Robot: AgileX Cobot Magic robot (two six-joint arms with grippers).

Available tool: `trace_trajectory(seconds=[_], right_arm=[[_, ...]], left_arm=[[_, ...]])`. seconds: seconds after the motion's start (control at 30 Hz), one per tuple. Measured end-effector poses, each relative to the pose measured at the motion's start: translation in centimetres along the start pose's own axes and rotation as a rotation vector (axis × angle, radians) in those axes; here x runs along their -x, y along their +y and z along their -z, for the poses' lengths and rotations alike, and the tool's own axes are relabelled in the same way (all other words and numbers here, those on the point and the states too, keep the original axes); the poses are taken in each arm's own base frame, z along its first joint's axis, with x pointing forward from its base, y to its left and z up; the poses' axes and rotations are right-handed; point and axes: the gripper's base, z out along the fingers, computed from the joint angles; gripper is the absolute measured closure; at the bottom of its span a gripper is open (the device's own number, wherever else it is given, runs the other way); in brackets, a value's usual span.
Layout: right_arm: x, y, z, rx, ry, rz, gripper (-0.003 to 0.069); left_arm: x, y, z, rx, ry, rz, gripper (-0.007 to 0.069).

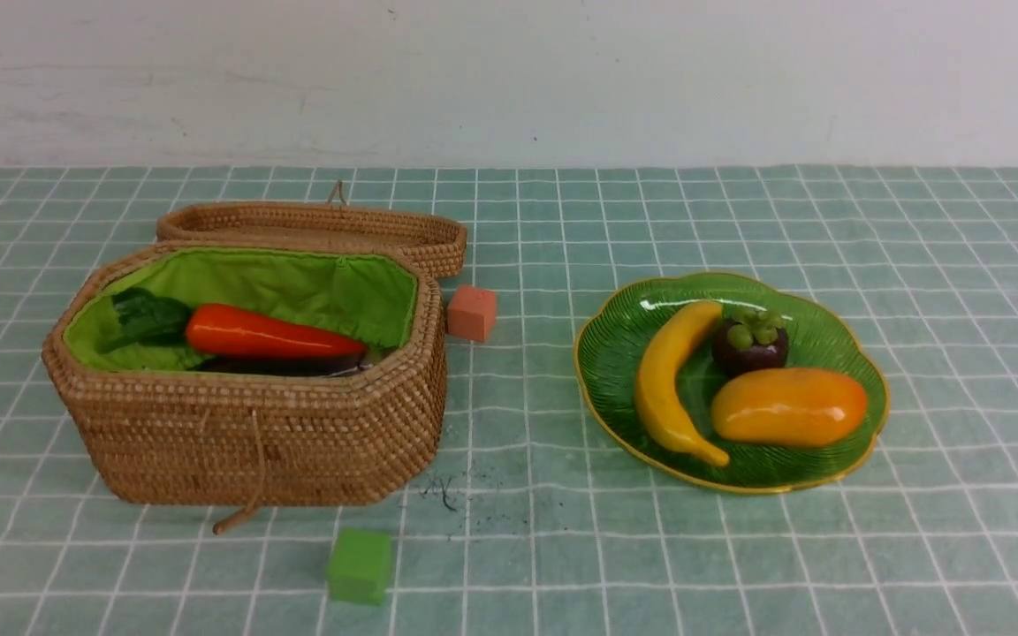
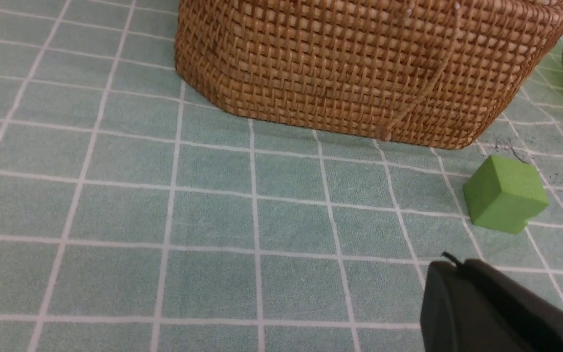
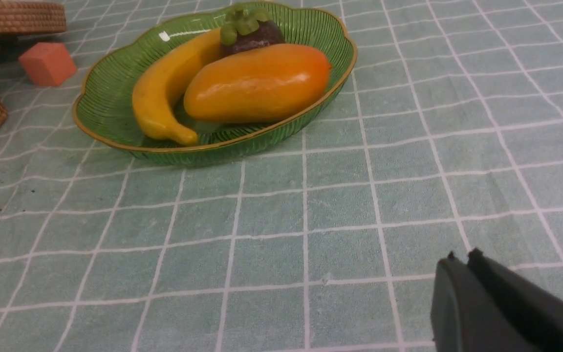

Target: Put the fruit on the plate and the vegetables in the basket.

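Both sets of jaws are pressed together and hold nothing. The left gripper (image 2: pixel 450 261) shows only as a dark tip low over the tabletop (image 2: pixel 213 220), near the green cube (image 2: pixel 504 193) and apart from the basket wall. The right gripper (image 3: pixel 462 259) is likewise a dark tip above bare cloth, well apart from the plate. Neither arm appears in the front view.

The basket (image 1: pixel 253 433) stands on the left side of the tabletop (image 1: pixel 518 548), its lid (image 1: pixel 315 228) folded back behind it. Inside, on the green lining (image 1: pixel 297 283), an orange-red vegetable (image 1: pixel 270 336) with a leafy green stem (image 1: pixel 147 318) lies across the top. Under it a dark purple eggplant (image 1: pixel 288 364) is partly visible. Whether a third vegetable lies in there I cannot tell.

The plate (image 1: pixel 615 353) sits on the right. On it the banana (image 1: pixel 664 380) curves along the left side, the mango (image 1: pixel 789 406) lies at the near right, and the mangosteen (image 1: pixel 749 343) sits behind the mango, touching the banana's upper end.

An orange cube (image 1: pixel 471 313) rests just beside the basket's far right corner, between basket and plate. The green cube (image 1: pixel 359 565) lies in front of the basket. A string loop (image 1: pixel 244 495) hangs down the basket's front wall.
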Motion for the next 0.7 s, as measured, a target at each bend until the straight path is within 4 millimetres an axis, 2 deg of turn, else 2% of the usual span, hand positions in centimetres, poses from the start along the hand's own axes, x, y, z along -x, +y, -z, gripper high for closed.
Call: trace_trajectory(seconds=[0.7], right_arm=[[0.00,0.00,0.00,0.000,0.000,-0.001,0.0617]], left_arm=[[0.00,0.00,0.00,0.000,0.000,0.001,0.0638]])
